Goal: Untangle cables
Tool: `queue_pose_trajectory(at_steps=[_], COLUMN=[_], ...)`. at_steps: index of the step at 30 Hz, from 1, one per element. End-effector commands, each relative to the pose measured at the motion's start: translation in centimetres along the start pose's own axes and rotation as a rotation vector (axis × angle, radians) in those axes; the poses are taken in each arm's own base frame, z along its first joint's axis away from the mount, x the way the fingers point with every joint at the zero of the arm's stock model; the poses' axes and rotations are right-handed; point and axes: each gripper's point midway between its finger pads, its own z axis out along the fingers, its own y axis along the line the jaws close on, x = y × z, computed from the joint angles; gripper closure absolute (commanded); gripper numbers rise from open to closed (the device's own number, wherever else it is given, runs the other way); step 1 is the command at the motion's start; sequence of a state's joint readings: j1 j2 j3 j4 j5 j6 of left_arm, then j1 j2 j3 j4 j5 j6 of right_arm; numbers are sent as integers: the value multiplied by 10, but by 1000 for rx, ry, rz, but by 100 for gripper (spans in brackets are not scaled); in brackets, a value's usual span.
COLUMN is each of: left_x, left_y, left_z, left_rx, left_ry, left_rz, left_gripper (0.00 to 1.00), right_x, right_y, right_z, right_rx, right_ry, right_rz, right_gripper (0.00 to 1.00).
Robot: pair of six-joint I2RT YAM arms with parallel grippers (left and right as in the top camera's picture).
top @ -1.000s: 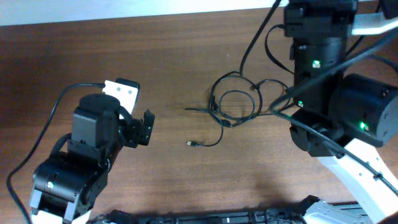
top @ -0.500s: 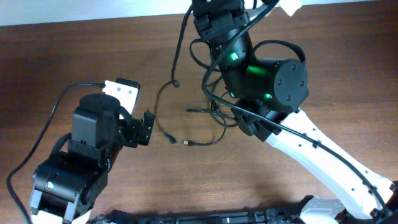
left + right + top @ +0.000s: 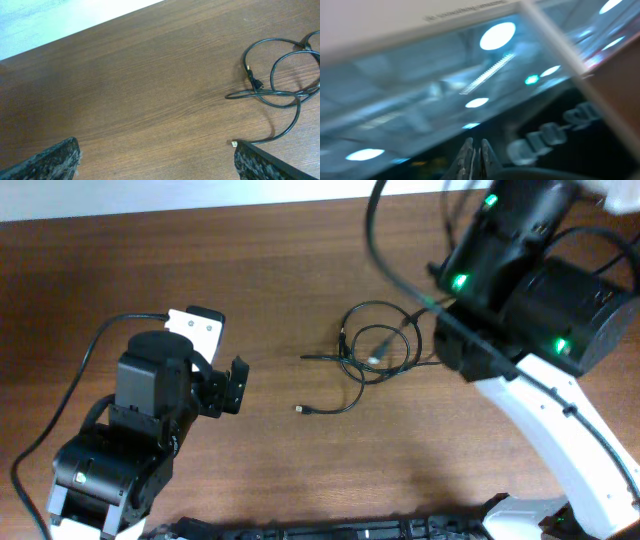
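Now right arm (image 3: 530,290) swung back right, right gripper (image 3: 476,152) pinched shut, cables (image 3: 375,350) looped mid-table again, left gripper (image 3: 238,385) unmoved, wide open.

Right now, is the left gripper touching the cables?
Apart. Overhead view: bare table separates the open left gripper from the nearest plug of the cables.

1. Wood: the table (image 3: 120,260) is showing brown grain, smooth, matt with a faint sheen.
2. The cables (image 3: 375,355) are showing thin black jackets, smooth and slightly glossy, looking like plastic or rubber.
3. The pads (image 3: 55,159) of the left gripper (image 3: 157,162) are showing black, coarse, grainy facing.
4. The right arm link (image 3: 545,430) is showing white, smooth, glossy plastic; the right arm housing (image 3: 585,310) is looking black, matt.
5. The left arm housing (image 3: 150,385) is looking black, matt; the white plate (image 3: 195,328) is looking smooth plastic.
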State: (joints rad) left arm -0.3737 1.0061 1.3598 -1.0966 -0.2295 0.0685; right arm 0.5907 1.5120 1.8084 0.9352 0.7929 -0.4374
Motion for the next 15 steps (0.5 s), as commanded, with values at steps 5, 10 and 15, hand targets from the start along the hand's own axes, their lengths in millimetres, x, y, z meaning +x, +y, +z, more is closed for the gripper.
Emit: queue_pose_trajectory(at_steps=[5, 10, 15], left_x=[-5, -5, -5], left_y=[4, 4, 4], left_z=[-4, -4, -4], left_rx=[-15, -15, -15], left_ry=[-17, -17, -17], left_rz=[9, 9, 9], left_gripper=[1, 1, 1], right_x=[58, 43, 25], right_y=[-175, -374, -532], right_z=[63, 42, -28], right_rx=[422, 891, 1158], right_ry=[244, 378, 604], right_rz=[-792, -799, -514], right_gripper=[96, 96, 96])
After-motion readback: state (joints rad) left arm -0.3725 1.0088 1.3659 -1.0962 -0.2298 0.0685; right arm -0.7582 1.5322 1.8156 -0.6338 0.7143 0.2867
